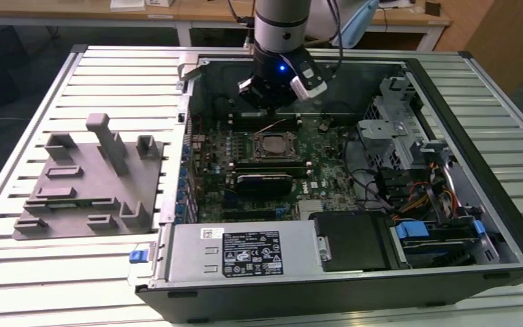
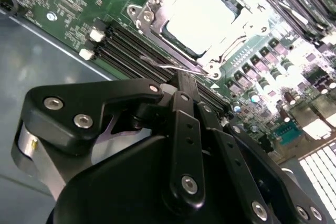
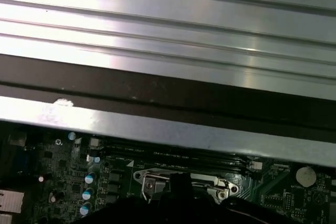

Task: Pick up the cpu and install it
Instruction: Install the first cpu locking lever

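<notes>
The gripper (image 1: 263, 102) hovers above the socketed cpu (image 2: 202, 17) – its jaws narrowed together, holding nothing.

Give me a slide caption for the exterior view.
Black robot hand poised above the pale silver square cpu seated in the open computer case.

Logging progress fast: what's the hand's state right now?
Hand: shut, holding nothing visible, poised by the socket where the cpu sits.
</notes>
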